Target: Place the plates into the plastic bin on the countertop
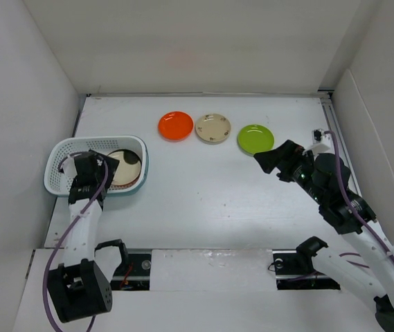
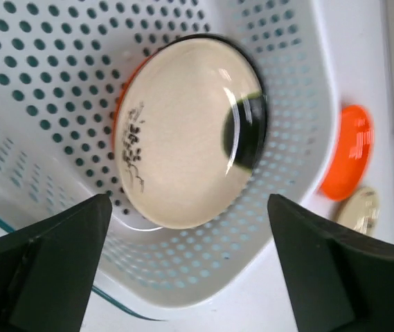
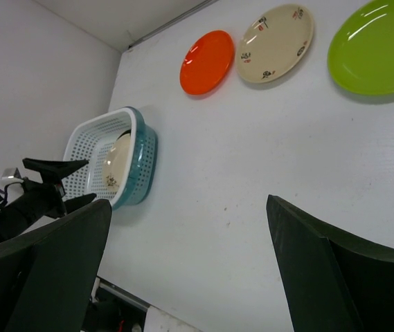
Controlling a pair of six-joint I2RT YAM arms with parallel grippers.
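We see L gripper (image 2: 188,205) spread, empty, right over plastic bin (image 2: 300,104). Beige plate (image 2: 183,131) lies below it. R gripper (image 3: 188,206) spread wide too. Orange plate (image 3: 207,62), 2nd beige plate (image 3: 275,33) and lime plate (image 3: 377,45) lie ahead on countertop (image 3: 252,173).

Here's the plain white flat countertop (image 1: 217,200), carrying four things. Along the far side there's a row: a round orange plate (image 1: 175,125), a round beige plate with dark marks (image 1: 212,128) just beside it, then a round lime green plate (image 1: 255,139). Over on the left sits a white perforated plastic basket (image 1: 57,151), apart from that row.
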